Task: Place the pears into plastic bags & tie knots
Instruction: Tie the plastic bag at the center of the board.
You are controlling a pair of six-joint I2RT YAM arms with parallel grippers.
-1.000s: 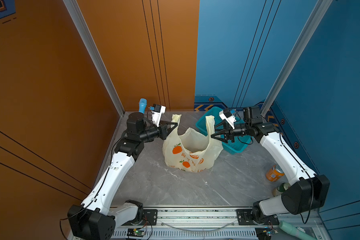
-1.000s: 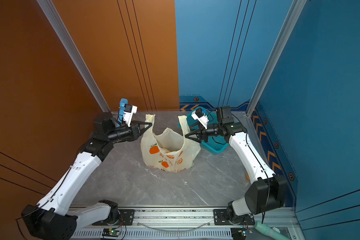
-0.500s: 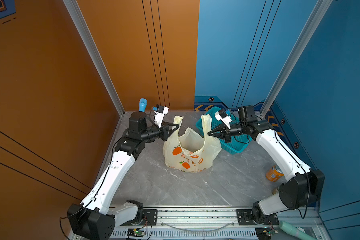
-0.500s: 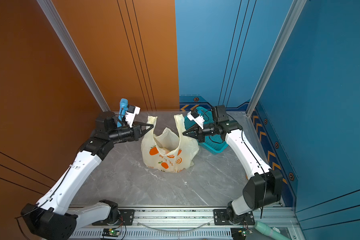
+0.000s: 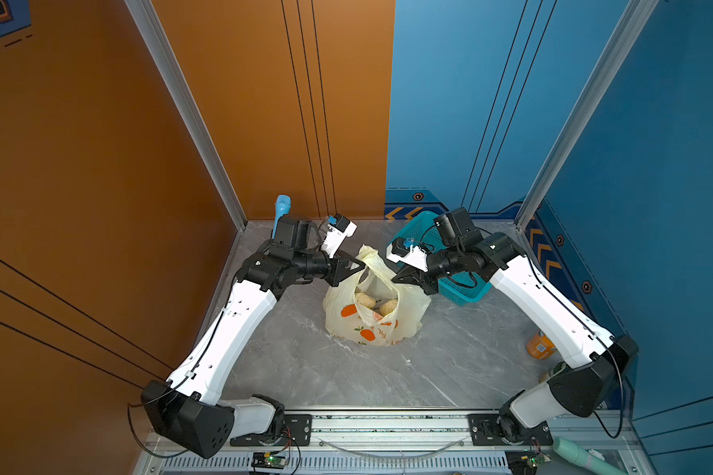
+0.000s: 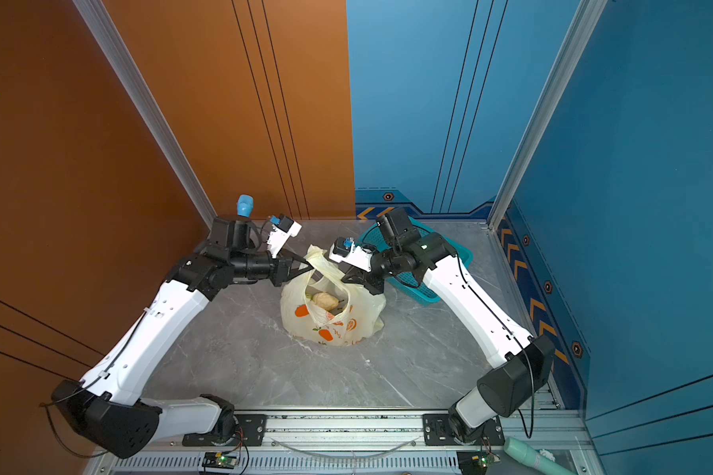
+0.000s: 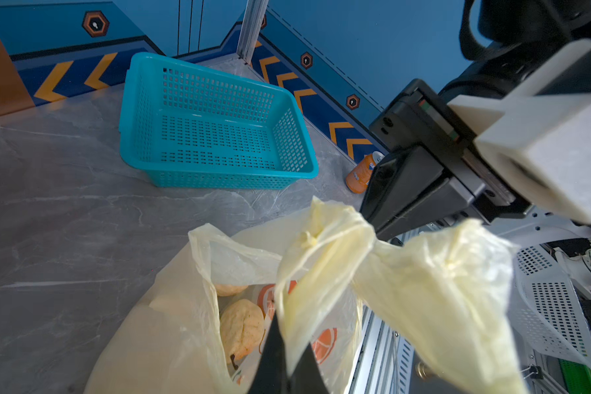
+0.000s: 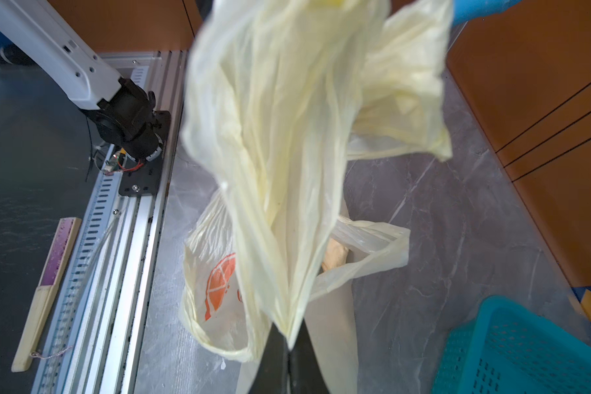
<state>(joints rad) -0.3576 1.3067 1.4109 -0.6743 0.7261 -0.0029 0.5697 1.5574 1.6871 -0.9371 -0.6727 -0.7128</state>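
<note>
Both arms have swung inward since a second ago. The left gripper (image 5: 359, 268) and right gripper (image 5: 397, 279) now sit close together over the plastic bag (image 5: 371, 331), no longer spread wide. The bag mouth, stretched open before, is narrowed. Left jaws are pinched on one handle strap (image 7: 307, 290). Right jaws, apart earlier, are now clamped on the other handle strap (image 8: 280, 204). The straps touch and cross between the grippers. The bag stays on the grey table (image 5: 305, 370) with pears (image 5: 365, 299) inside. The teal basket (image 7: 219, 179) is near, on the right arm's side.

Illegible orange lettering (image 5: 381, 334) on plastic bag (image 5: 410, 310)
</note>
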